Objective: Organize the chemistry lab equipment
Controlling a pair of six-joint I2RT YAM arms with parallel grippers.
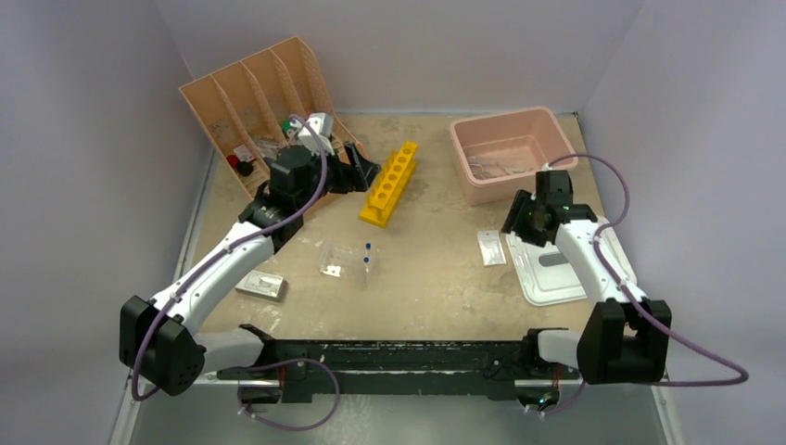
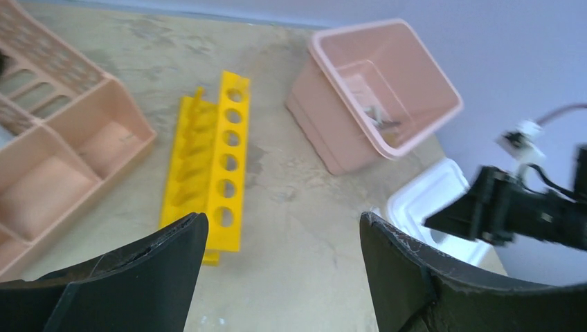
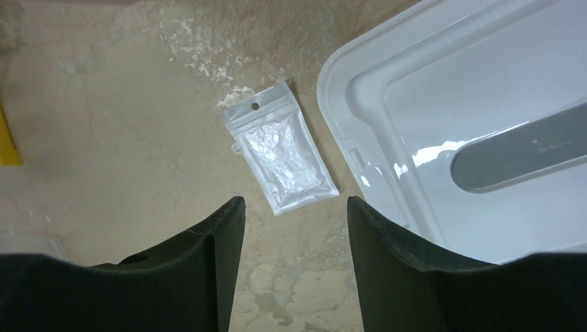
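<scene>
A white packet (image 1: 491, 247) lies flat on the table left of the white lid; in the right wrist view the packet (image 3: 284, 155) sits just ahead of my fingertips. My right gripper (image 1: 514, 224) (image 3: 294, 207) is open and empty above it. A clear bag with blue-tipped pipettes (image 1: 357, 260) lies mid-table. A small flat box (image 1: 260, 285) lies at the near left. Metal pieces (image 1: 496, 169) (image 2: 377, 114) lie inside the pink tub. My left gripper (image 1: 366, 172) (image 2: 284, 228) is open and empty, between the organizer's end and the yellow rack.
The peach slotted organizer (image 1: 250, 102) (image 2: 55, 138) stands at the back left with small items in its slots. A yellow test-tube rack (image 1: 389, 183) (image 2: 208, 166) lies mid-back. The pink tub (image 1: 463, 148) (image 2: 332, 131) is back right, the white lid (image 1: 556, 278) (image 3: 471, 69) near right.
</scene>
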